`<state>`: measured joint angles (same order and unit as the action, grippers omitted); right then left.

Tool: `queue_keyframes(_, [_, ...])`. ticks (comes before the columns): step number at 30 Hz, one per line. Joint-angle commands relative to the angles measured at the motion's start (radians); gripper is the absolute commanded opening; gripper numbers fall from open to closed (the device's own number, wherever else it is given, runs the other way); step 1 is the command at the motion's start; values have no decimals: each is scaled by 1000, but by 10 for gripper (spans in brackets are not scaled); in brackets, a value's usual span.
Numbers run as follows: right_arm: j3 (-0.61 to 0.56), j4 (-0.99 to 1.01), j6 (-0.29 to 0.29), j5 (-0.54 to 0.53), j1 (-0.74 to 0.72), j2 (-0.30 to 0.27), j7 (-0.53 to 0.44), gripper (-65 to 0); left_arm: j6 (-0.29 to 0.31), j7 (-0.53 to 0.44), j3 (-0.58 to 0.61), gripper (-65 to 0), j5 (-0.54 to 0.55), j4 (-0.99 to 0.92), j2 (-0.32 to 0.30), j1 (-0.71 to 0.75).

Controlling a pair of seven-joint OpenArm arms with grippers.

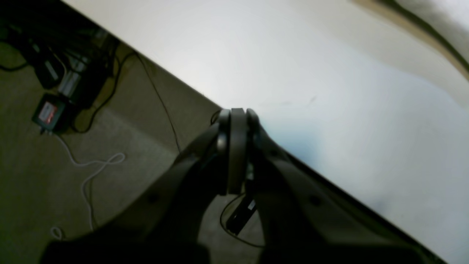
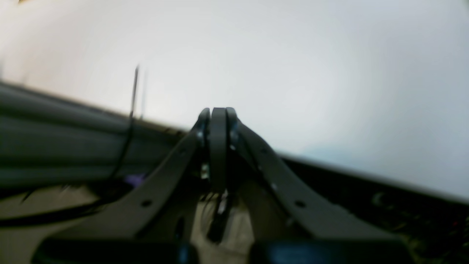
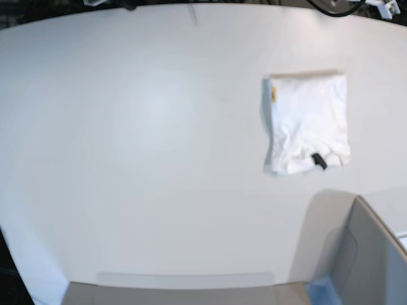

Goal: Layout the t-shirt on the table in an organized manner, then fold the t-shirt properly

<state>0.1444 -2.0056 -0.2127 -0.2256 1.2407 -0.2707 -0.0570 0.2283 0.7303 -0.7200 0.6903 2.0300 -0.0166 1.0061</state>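
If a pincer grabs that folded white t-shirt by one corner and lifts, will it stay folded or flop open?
The t-shirt is wrinkled soft cloth, so it would probably sag and unfold. It looks thin and light, likely lifting easily. On the smooth table, it would likely slide or bunch if pushed.

The white cotton t-shirt [image 3: 307, 122] lies folded into a neat flat rectangle, small black tag showing, toward the right on the big plain white table [image 3: 140, 127].
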Motion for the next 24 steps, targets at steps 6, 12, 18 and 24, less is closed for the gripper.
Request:
queue_keyframes(6, [-2, -10, 43, -5, 68, -11, -28, -650, -2, -19, -5, -650, 1, 15, -4, 87])
queue_keyframes(12, [-42, 65, 120, 64, 68, -40, -28, -650, -2, 97, 1, -650, -2, 13, -1, 101])
queue_keyframes(18, [-99, 213, 177, 84, 68, -57, -74, -650, -2, 145, -6, -650, -4, -4, -1, 102])
queue_keyframes(24, [-170, 346, 180, 84, 68, -98, -125, -650, -2, 145, 49, -650, -80, -48, -1, 110])
